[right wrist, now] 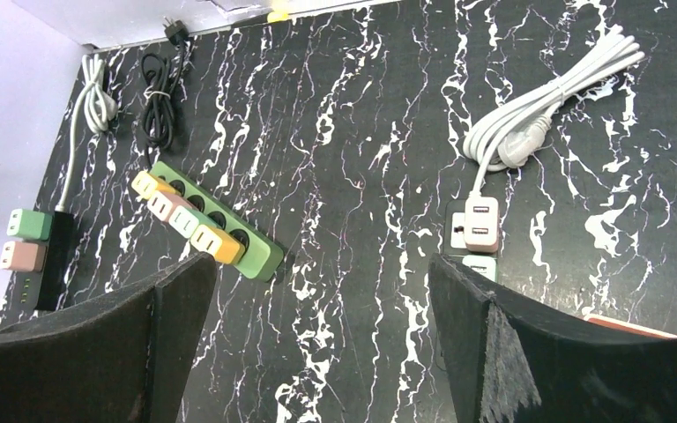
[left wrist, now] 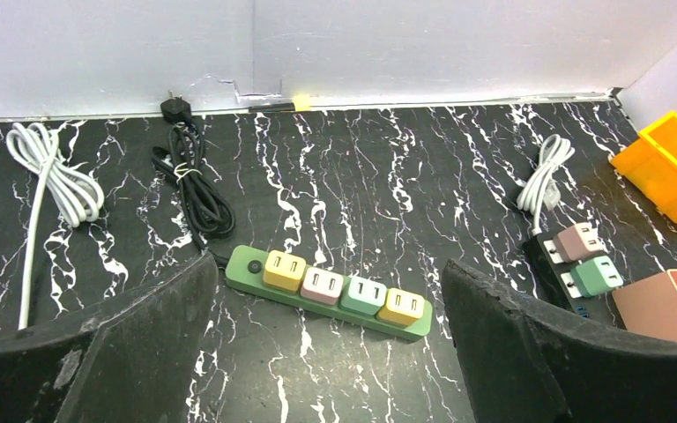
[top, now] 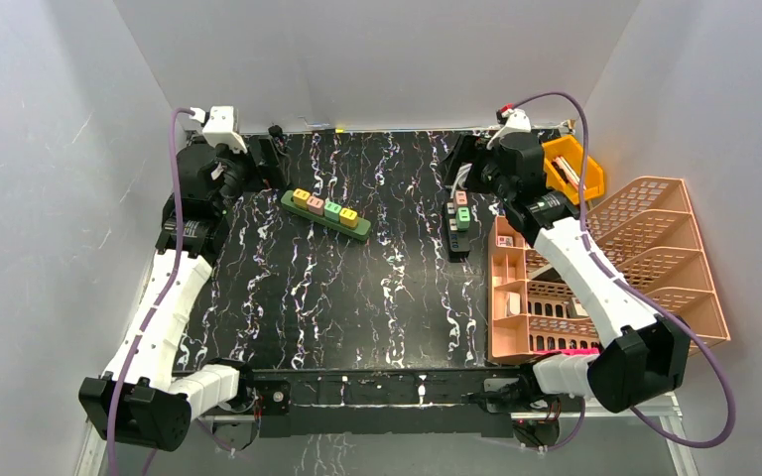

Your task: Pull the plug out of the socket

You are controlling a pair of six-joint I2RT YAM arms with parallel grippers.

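A green socket strip [top: 325, 214] lies at the table's back middle with a row of plugs in it: yellow [left wrist: 284, 270], pink [left wrist: 322, 284], mint [left wrist: 363, 294] and yellow [left wrist: 403, 306]. A black socket strip [top: 457, 230] to its right carries a pink plug [left wrist: 579, 240] and a green plug [left wrist: 595, 276]. My left gripper [top: 261, 162] hangs open behind the green strip's left end, and nothing is between its fingers [left wrist: 167, 335]. Over the black strip's far end my right gripper [top: 461, 165] is open and holds nothing.
A white coiled cable [left wrist: 51, 176] and a black coiled cable [left wrist: 189, 176] lie at the back left. Another black strip with a green and a pink plug [right wrist: 28, 240] sits at the far left. An orange bin [top: 575, 167] and a pink organizer [top: 595, 268] stand on the right.
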